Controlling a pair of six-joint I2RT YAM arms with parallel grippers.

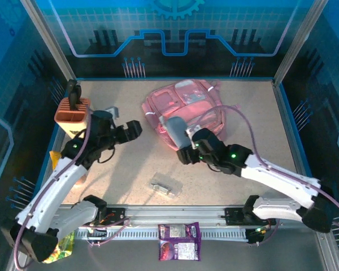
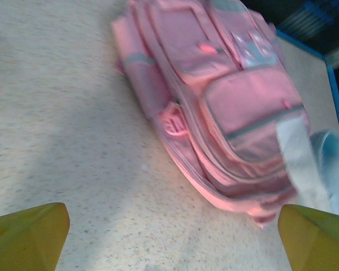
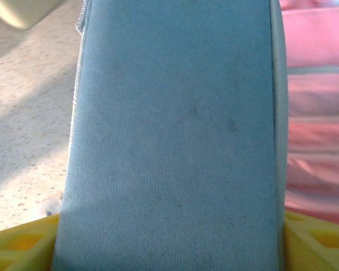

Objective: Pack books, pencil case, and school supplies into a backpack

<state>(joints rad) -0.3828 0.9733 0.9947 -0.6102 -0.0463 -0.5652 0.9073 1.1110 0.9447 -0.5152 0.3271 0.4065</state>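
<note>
Over the table (image 1: 130,169), right jaws clamp the pencil case (image 3: 175,141); left jaws gape empty.

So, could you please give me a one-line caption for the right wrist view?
Right pincer grips the grey-blue pencil case beside the pink backpack.

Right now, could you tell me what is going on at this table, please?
The right gripper is clamped on the grey-blue pencil case, holding it at the near edge of the pink backpack. The left gripper is open and empty, pointing at the bag from its left side. The small clear supply item lies on the table, not yet packed.
</note>
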